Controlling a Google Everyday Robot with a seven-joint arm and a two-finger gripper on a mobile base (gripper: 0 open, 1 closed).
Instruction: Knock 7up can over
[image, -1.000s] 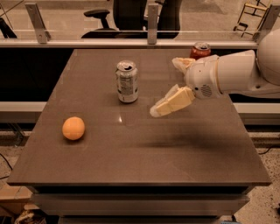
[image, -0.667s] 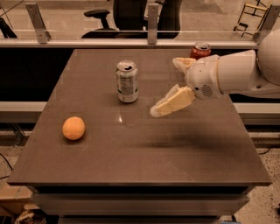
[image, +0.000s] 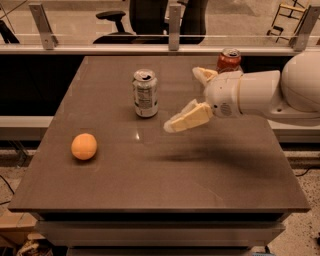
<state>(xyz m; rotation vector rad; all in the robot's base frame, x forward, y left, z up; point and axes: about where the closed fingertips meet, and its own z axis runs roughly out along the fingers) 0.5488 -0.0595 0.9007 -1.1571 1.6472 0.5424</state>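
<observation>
The 7up can (image: 145, 93) stands upright on the brown table (image: 150, 175), toward the back middle. It is silver-grey with a pale green and white label and a pull-tab top. My gripper (image: 183, 99) hovers above the table just right of the can, a short gap away. It is open and empty, with one cream finger (image: 187, 118) pointing at the can's base side and the other finger (image: 203, 75) farther back. The white arm (image: 270, 92) comes in from the right.
A red Coca-Cola can (image: 228, 60) stands upright at the back right, partly behind the gripper's wrist. An orange (image: 84, 146) lies on the left part of the table. A glass rail and office chairs are behind the table's far edge.
The gripper has shifted slightly left, toward the 7up can. The cans and the orange have not moved.
</observation>
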